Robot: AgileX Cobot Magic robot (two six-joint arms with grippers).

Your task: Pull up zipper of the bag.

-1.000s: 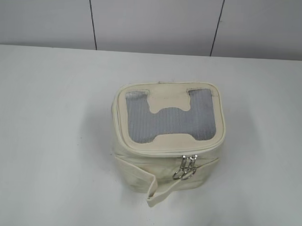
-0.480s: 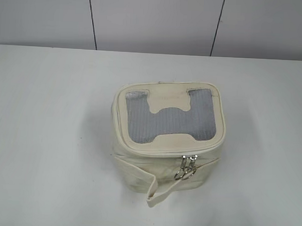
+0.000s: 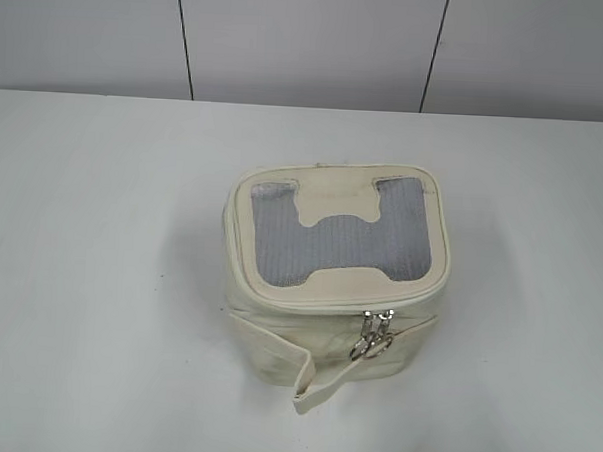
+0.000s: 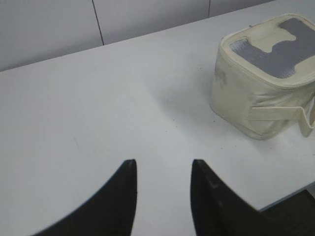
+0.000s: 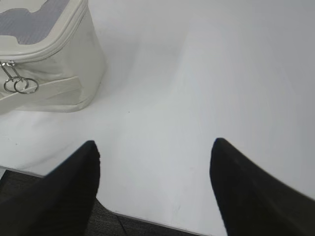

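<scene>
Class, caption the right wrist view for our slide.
Open right gripper above the table, bag with ring pulls at upper left.

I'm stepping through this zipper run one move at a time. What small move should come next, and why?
Probably bring the right gripper forward and left toward the ring pulls. Both grippers are open and clear of the bag, and the two sliders sit together at the bag's front, on the right arm's side.
</scene>
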